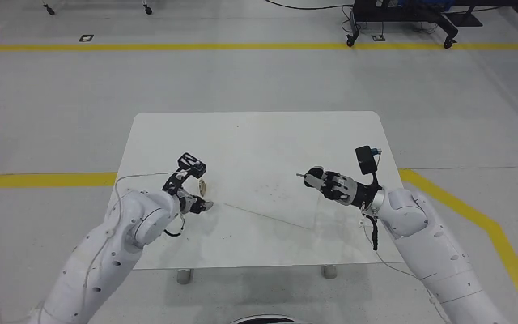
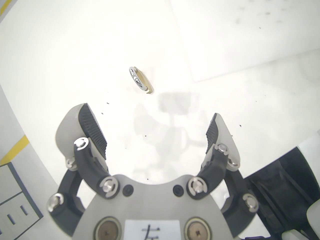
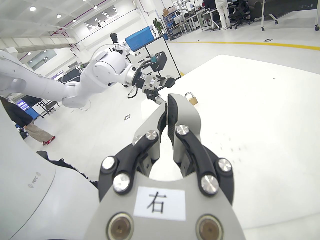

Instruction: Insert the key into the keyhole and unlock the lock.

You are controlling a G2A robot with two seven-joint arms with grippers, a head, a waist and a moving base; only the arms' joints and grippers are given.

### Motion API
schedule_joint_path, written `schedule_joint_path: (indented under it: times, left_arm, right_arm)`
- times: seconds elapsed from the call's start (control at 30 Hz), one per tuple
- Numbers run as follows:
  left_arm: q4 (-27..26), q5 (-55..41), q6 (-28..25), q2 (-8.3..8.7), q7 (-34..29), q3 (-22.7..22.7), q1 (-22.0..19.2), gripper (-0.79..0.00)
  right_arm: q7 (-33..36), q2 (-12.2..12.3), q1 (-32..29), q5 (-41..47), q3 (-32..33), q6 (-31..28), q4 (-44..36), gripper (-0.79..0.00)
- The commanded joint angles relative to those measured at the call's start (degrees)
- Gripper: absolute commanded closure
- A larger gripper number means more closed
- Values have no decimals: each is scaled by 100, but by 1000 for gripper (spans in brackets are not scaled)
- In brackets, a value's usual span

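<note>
**LOCK LYING AT THE LEFT PINCER, KEY WAITING ACROSS THE DESK**

**Top view.** I am holding my left pincer (image 1: 194, 199) over the left part of the desk (image 1: 259, 138). The lock (image 1: 203, 188) is sitting just beside its tips, on the side away from my body. I am keeping my right pincer (image 1: 312, 176) well apart, over the right part of the desk. A thin sliver is sticking out of its tips, which I am taking to be the key (image 1: 300, 174). It is pointing leftward, toward the lock. My left arm is clearly the nearer one to the lock.

**Left wrist view.** My left pincer (image 2: 150, 116) is standing spread wide and gripping nothing. The lock (image 2: 141, 80) is resting on the desk straight ahead of the gap, near the tips but not between them. Its long axis is running slantwise to the line joining my two pads. I am judging that this slant is what the next grasp depends on.

**Right wrist view.** My right pincer (image 3: 168, 101) is pressed together, and its tips are hiding the key. Beyond them the lock (image 3: 192, 99) is showing brass with its shackle uppermost. My left pincer (image 3: 163, 91) is hanging just beside it.
</note>
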Motion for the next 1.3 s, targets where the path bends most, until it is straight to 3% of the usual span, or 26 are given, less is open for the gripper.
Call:
schedule_joint_path:
  times: [0.0,0.1,0.2,0.37,0.43,0.67,0.77,0.8,0.9,1.27]
  left_arm:
    - [227,-170,-46,-51,84,113,-146,-785]
    - [493,-256,23,-113,172,211,-322,-720]
    - [689,-322,84,-169,215,313,-450,-570]
    - [985,-308,231,-264,245,508,-644,-465]
    - [1099,-360,263,-301,295,557,-716,-388]
    - [1380,-376,297,-398,323,686,-928,-369]
    - [1453,-376,296,-432,310,731,-986,-286]
    - [1474,-379,294,-442,287,744,-1004,-246]
    - [1524,-313,321,-464,212,772,-1044,0]
    - [1493,-250,213,-478,110,662,-976,0]
  right_arm:
    - [0,0,0,0,0,0,0,0]
    - [0,0,0,0,0,0,0,0]
    - [0,0,0,0,0,0,0,0]
    - [0,0,0,0,0,0,0,0]
    - [0,0,0,0,0,0,0,0]
    - [0,0,0,0,0,0,0,0]
    - [0,0,0,0,0,0,0,0]
    - [0,0,0,0,0,0,0,0]
    - [0,0,0,0,0,0,0,0]
    - [0,0,0,0,0,0,0,0]
